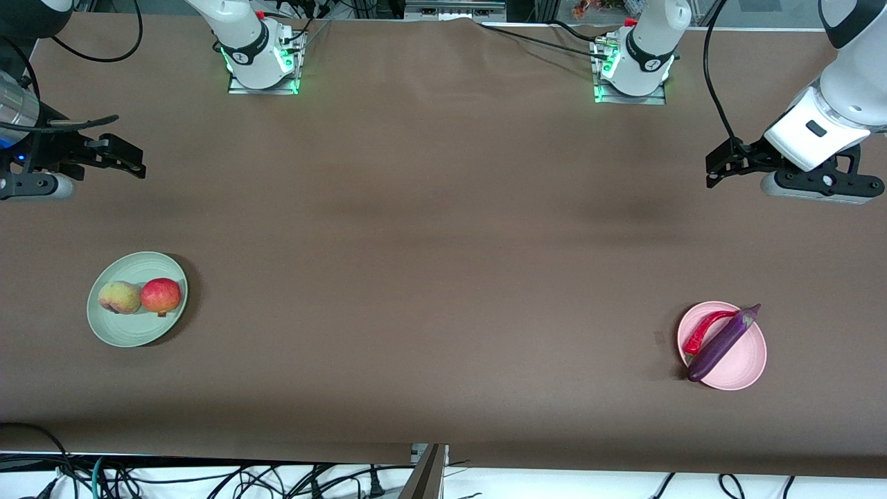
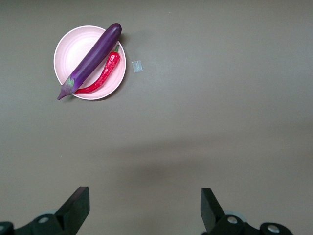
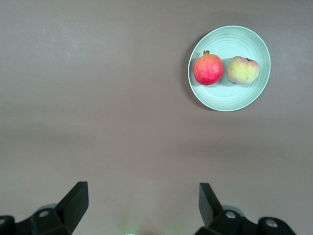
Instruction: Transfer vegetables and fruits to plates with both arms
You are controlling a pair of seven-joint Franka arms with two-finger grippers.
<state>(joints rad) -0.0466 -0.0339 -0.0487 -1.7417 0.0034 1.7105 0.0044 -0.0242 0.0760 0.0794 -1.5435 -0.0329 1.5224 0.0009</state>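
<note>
Item 1, wide brown table (image 1: 443,229): I see no produce left on its bare surface.

Item 2, pale green round matte plate (image 1: 118,331), toward the right arm's end: holds the yellowish-pink fuzzy peach (image 1: 119,297) touching the red crowned pomegranate (image 1: 161,296).

Item 3, pale pink round matte plate (image 1: 745,360), toward the left arm's end: long glossy purple eggplant (image 1: 721,344) lies diagonally, thin curved red chili (image 1: 703,329) alongside.

Item 4, right gripper (image 1: 128,158) and left gripper (image 1: 717,166): each over bare table, well apart from its nearer plate, fingers spread, empty. I judge the transfer complete.
</note>
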